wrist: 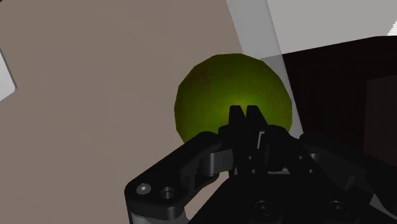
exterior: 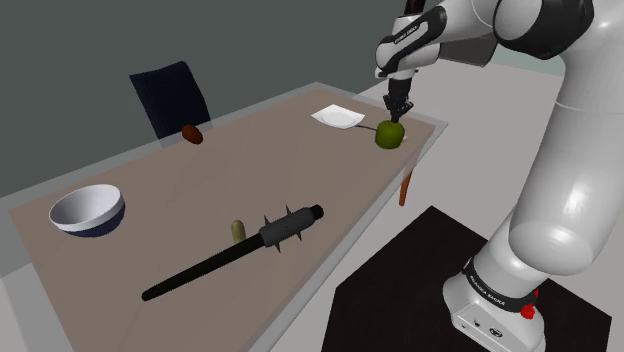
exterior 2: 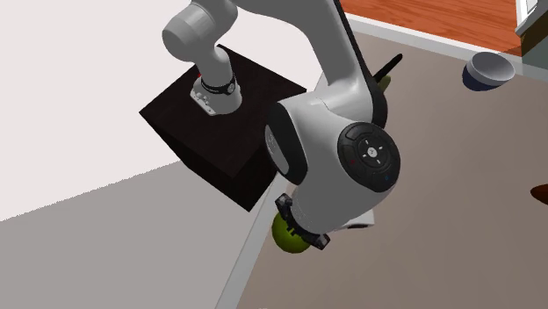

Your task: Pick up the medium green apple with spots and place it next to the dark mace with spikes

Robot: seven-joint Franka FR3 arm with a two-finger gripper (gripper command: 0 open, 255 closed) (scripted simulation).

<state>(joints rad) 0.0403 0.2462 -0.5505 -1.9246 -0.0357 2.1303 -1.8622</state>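
Green apple (exterior: 389, 134) sits near the table's (exterior: 250, 160) far corner, directly beneath the gripper (exterior: 397, 113), whose fingers are pressed together on nothing. Mace (exterior: 215, 262) lies well apart toward the shoulder view's lower left, its shaft roughly parallel to the near edge.

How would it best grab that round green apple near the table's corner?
Probably straight down from above, where the black gripper hovers, closing across the widest middle of the round green apple. It's a smooth ball resting on the brownish table, so a lower or higher pinch could slip. The fingers look shut and would need opening first.
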